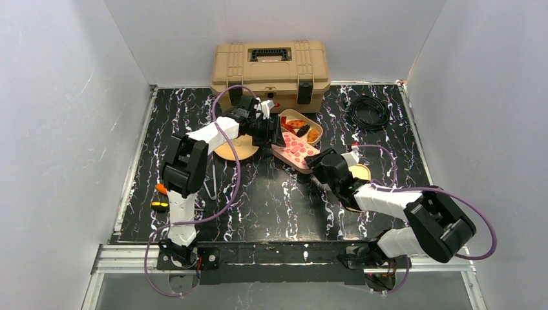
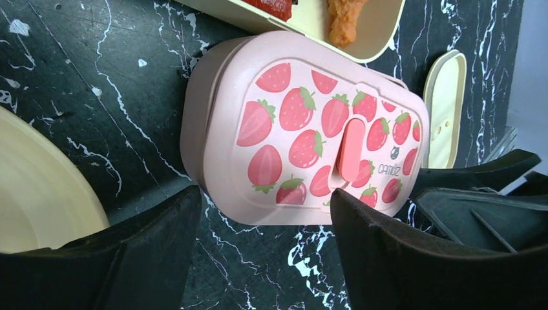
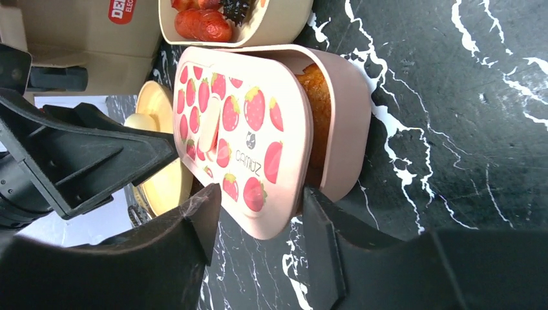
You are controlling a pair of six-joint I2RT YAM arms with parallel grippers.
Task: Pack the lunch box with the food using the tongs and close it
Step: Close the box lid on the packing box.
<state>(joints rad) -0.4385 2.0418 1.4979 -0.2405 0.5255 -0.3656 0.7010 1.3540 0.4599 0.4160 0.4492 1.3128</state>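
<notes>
The lunch box is a pink tub whose strawberry-print lid lies askew on it, so a gap at one side shows brown food inside. Beside it lies a cream tray with orange-red and dark pieces. My left gripper is open, with the lid's near edge just ahead of its tips. From the opposite end my right gripper stands open, its jaws either side of the lid's corner. The tongs lie on the table left of centre.
A tan toolbox stands at the back and a coiled black cable at the back right. A tan plate sits under the left arm and another by the right gripper. Screwdrivers lie at the left edge.
</notes>
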